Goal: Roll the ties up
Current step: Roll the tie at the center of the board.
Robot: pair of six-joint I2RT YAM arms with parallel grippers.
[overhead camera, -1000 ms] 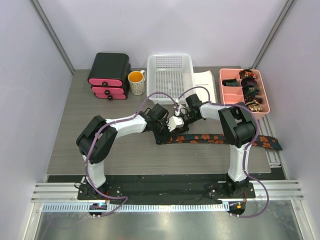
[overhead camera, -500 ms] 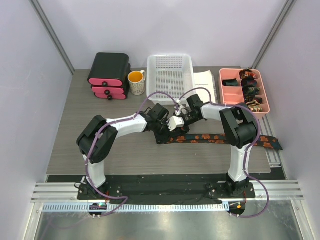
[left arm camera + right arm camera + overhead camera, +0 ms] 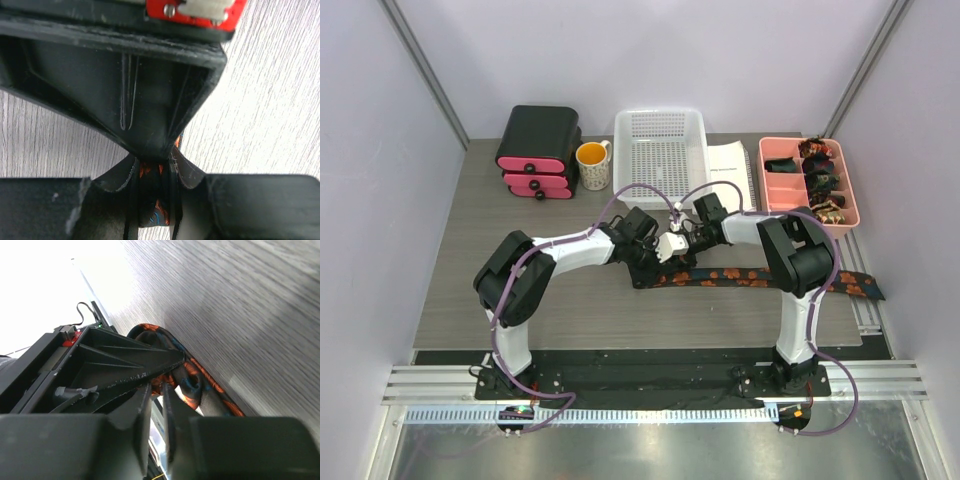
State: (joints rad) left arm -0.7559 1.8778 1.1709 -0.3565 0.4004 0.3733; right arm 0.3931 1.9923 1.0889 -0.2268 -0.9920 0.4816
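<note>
While the tie [image 3: 740, 277] lies where it lay a second ago, stretched flat across the counter [image 3: 520, 300] from the middle of the top view toward the lower right, both hands meet over its left end.

The left hand [image 3: 650, 268] has not shifted. In its wrist view the left hand [image 3: 152, 195] is closed on the tie [image 3: 152, 205], the orange-blotched cloth pinched between the fingers at bottom centre. A black finger of the other hand comes down from the top of that frame to touch the same spot.

The right hand [image 3: 672, 258] stays at the tie's end, but its wrist has crept slightly down and to the right in the top view, and the cable loop above it has changed shape a little. In its own view the right hand [image 3: 156, 395] has its fingers drawn almost together, with only a thin slit between them. A small coil of the tie [image 3: 192, 385] sits just past the tips, and the strip runs off toward the lower right. Whether the tips actually nip the cloth cannot be told.

Farther back nothing has moved. The pink tray [image 3: 775, 185] at upper right holds rolled ties [image 3: 817, 180] in its right-hand compartments. The white basket [image 3: 660, 150] stands at top centre, the mug [image 3: 592, 163] is just left of it, and the drawers [image 3: 538, 150] are beyond that.
</note>
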